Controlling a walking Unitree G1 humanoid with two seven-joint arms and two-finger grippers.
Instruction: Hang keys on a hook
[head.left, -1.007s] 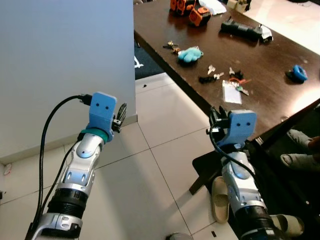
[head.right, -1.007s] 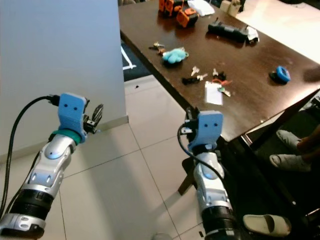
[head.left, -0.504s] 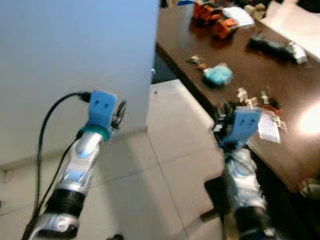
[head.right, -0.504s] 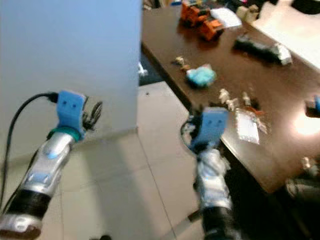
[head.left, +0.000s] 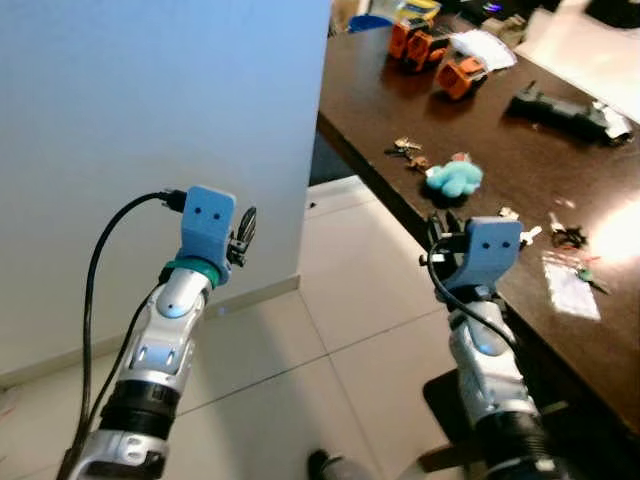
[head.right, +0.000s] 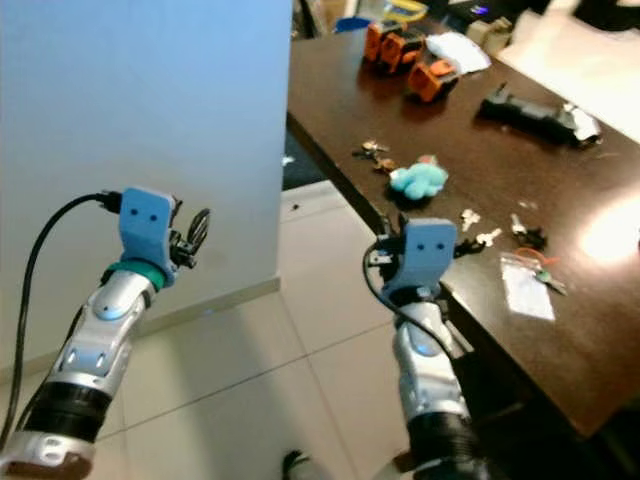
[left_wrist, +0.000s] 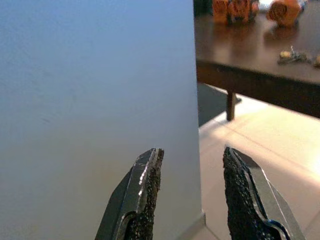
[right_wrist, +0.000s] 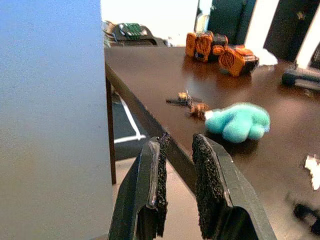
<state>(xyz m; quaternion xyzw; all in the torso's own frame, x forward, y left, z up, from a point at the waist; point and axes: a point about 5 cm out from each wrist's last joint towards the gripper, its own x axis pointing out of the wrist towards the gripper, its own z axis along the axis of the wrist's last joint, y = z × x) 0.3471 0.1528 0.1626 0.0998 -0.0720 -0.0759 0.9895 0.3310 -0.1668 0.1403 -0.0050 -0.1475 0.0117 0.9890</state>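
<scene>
We see both arms raised over tiled floor (head.left: 360, 330), a pale wall (head.left: 150, 100) filling the upper left of the frame. Left gripper (left_wrist: 192, 192) sits centre-left, near the wall corner, fingers (left_wrist: 145, 190) apart with a clear gap, holding nothing. Right gripper (right_wrist: 177, 187) sits centre-right, at the worktop (head.left: 500, 130) edge, fingers (right_wrist: 207, 187) parted by a narrow gap, nothing between them.

Dark brown worktop runs along the upper right of the frame. Keys (head.left: 407, 152) lie on it near its left edge, a small bunch just left of a teal plush (head.left: 455, 177), close beside it. More keys (head.right: 478, 228) are scattered right of the plush, with a dark fob (head.right: 530, 238) and a clear bag (head.right: 524, 287) toward the right edge. Orange blocks (head.left: 440, 55) sit at top centre, a white sheet (head.left: 480, 45) next to them, a black device (head.left: 565, 105) at upper right. We can't make out a hook anywhere.
</scene>
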